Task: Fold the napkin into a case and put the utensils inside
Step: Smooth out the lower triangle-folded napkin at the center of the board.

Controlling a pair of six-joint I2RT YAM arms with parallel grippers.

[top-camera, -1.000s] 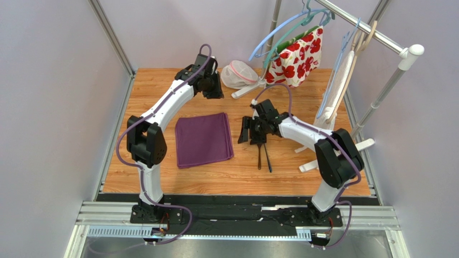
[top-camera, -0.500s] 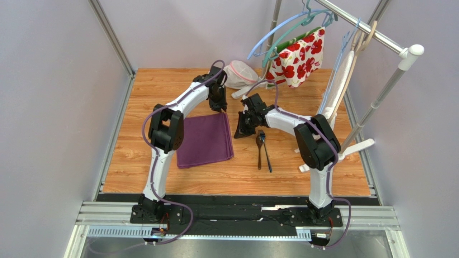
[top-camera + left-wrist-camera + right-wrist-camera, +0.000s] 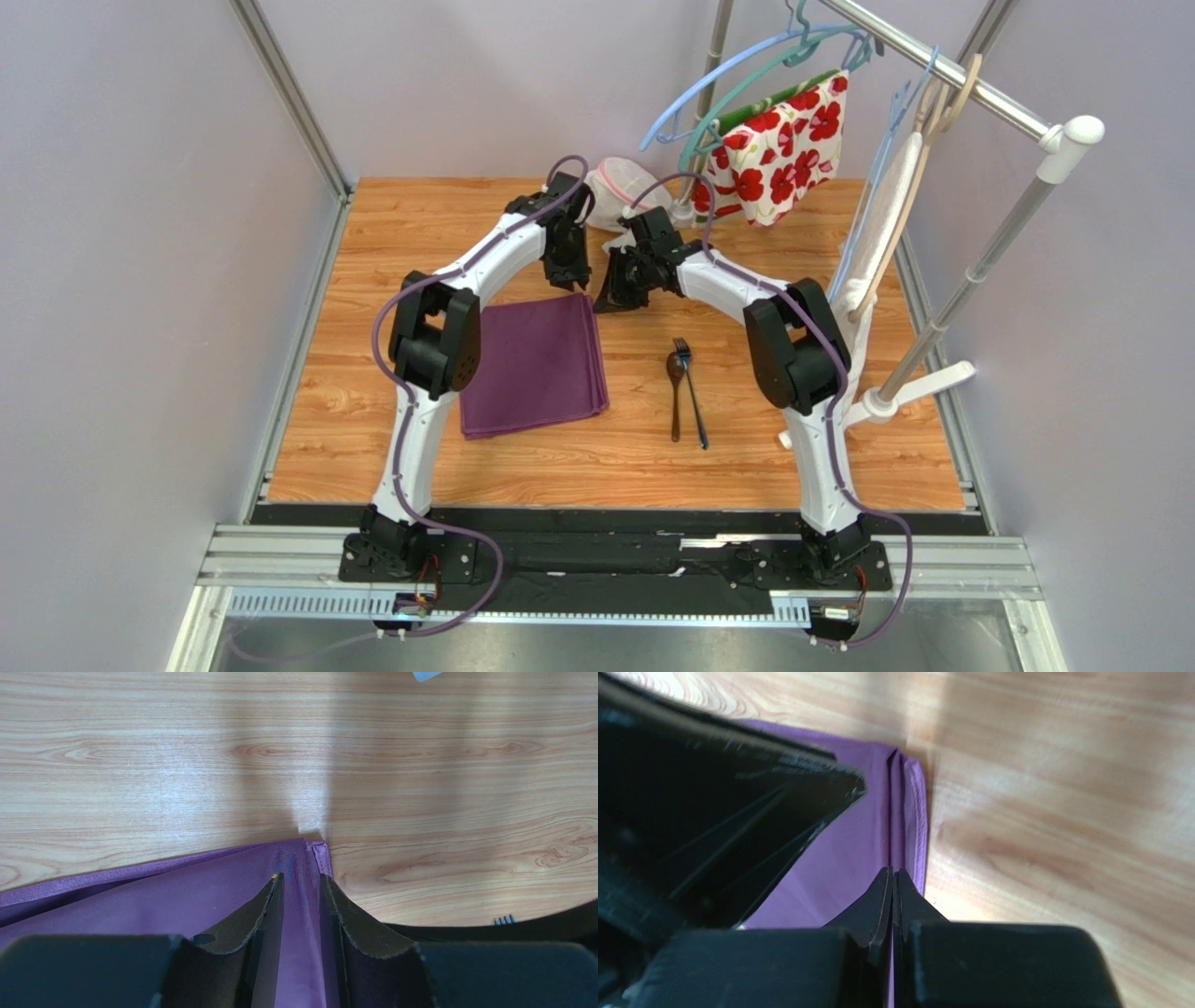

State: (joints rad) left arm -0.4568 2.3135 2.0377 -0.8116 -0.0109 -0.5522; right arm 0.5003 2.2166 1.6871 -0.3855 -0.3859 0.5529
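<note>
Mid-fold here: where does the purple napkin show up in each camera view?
Top external: the napkin lies left of centre, just right of the left arm.
Left wrist: the napkin fills the lower left, coming to a point near centre.
Right wrist: the napkin runs up the middle of the picture.
Shared landmark: its hemmed corner.

a robot lab cell: plain grey walls (image 3: 126,280), aluminium frame (image 3: 292,98), wooden table (image 3: 407,210), mounting rail (image 3: 281,560).

Napkin (image 3: 533,367) left; utensils (image 3: 683,392) right, prob. apart.
</note>
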